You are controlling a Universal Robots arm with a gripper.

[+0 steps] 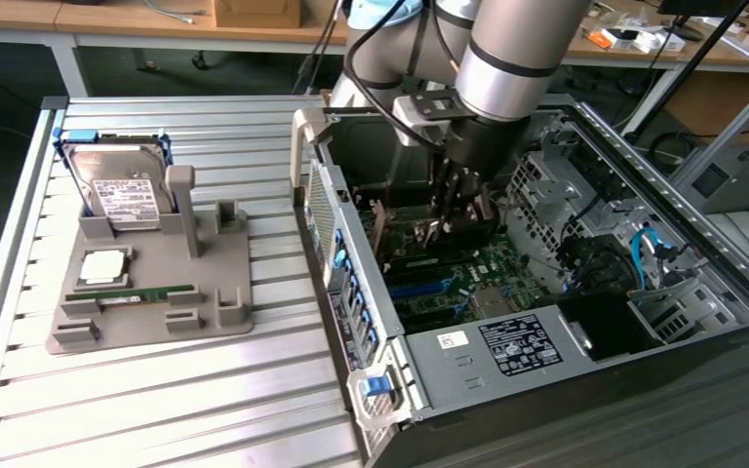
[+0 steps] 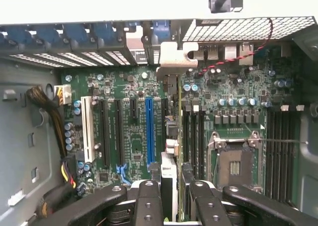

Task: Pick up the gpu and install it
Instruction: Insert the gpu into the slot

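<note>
Inside the open black computer case [image 1: 687,322], the end effector [image 2: 171,193] grips the thin dark gpu card [image 2: 169,131] edge-on, held upright over the green motherboard [image 2: 134,116], apparently so its edge can meet a slot.

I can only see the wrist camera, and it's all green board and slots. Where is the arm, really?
Observer: The arm reaches down from above into an open computer case that lies on its side on a slatted metal table.
Operator: Is there anything outside the case?
Observer: Yes, a grey holder sits on the table, at the exterior view's left of the case.
Operator: What's in it?
Observer: A silver hard drive with a white label stands upright at its far end.
</note>
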